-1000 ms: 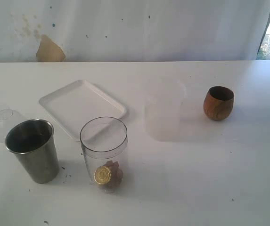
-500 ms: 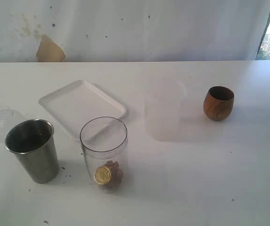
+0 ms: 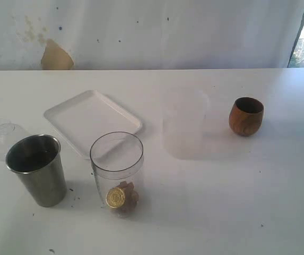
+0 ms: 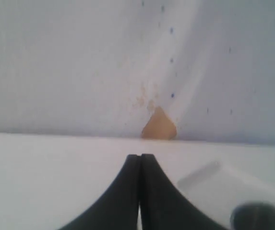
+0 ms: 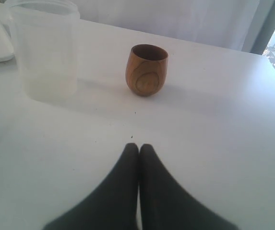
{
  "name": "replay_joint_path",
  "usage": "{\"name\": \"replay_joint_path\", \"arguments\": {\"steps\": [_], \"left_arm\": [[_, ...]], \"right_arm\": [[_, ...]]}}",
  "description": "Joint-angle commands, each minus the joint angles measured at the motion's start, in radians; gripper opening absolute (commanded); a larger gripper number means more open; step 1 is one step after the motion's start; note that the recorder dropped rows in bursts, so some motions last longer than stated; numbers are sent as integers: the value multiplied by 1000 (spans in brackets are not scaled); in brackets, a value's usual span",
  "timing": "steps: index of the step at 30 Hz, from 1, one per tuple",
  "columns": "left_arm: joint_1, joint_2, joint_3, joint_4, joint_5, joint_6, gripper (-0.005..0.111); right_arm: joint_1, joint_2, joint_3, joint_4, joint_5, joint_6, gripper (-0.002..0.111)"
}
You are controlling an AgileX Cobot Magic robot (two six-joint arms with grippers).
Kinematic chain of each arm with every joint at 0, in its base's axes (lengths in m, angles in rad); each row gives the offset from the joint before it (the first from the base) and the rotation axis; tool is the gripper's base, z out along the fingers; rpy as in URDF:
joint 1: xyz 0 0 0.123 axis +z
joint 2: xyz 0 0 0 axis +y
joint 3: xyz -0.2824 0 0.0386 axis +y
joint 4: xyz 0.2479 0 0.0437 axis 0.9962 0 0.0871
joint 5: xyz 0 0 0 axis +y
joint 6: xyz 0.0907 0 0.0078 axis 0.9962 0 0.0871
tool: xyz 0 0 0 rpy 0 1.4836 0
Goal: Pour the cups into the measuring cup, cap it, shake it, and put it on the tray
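Six things stood on a white table (image 3: 220,202) in the exterior view; clock directions take twelve as the table's far edge.

The measuring cup (image 3: 116,172), clear and straight-sided, stood upright and uncapped toward the near edge, at about seven o'clock from the table's middle. At its bottom lay a gold disc (image 3: 115,197) against some brown pieces (image 3: 129,195).

At nine o'clock from it, just beside it but apart, stood the steel tumbler (image 3: 36,170), upright, its mouth open. At ten o'clock from the tumbler sat a clear domed lid (image 3: 3,137) on the table.

At eleven o'clock from the measuring cup lay the tray (image 3: 90,121), flat, white and turned at an angle.

At one o'clock from the measuring cup stood a frosted cup (image 3: 183,125), pale and hard to make out against the table. At three o'clock from that, well apart, stood the wooden cup (image 3: 245,116), round-bellied and upright.

Behind the table hung a white wall (image 3: 167,32) with a tan patch (image 3: 56,56) at eleven o'clock.

The left wrist view showed the left gripper (image 4: 140,158) with its black jaws pressed together on nothing, aimed at the tan patch, the tray's corner blurred beside it. The right wrist view showed the right gripper (image 5: 138,146) with its jaws likewise together and empty, above bare table, facing the wooden cup and the frosted cup.
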Motion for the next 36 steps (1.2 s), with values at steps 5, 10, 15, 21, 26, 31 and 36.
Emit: {"name": "replay_joint_path", "arguments": {"steps": [5,10,15,21,26,31,36], "left_arm": [[-4,-3,4,-23,-457,-186,0],[-4,-3,4,-23,-461,-246,0],[-4,-3,4,-13,-443,-294,13],[-4,-3,4,-13,-446,-294,91],[-4,-3,4,-5,-464,-310,105],[-4,60,-2,4,-461,-310,105],[-4,233,-41,283,-454,-483,105]], "right_arm": [[-3,-4,7,0,-1,-5,0],[-3,-4,7,0,-1,-5,0],[-3,-4,7,0,-1,-5,0],[-3,-4,7,0,2,10,0],[-3,-4,7,0,2,10,0],[-3,-4,7,0,2,10,0],[-3,-4,7,0,2,10,0]]}}
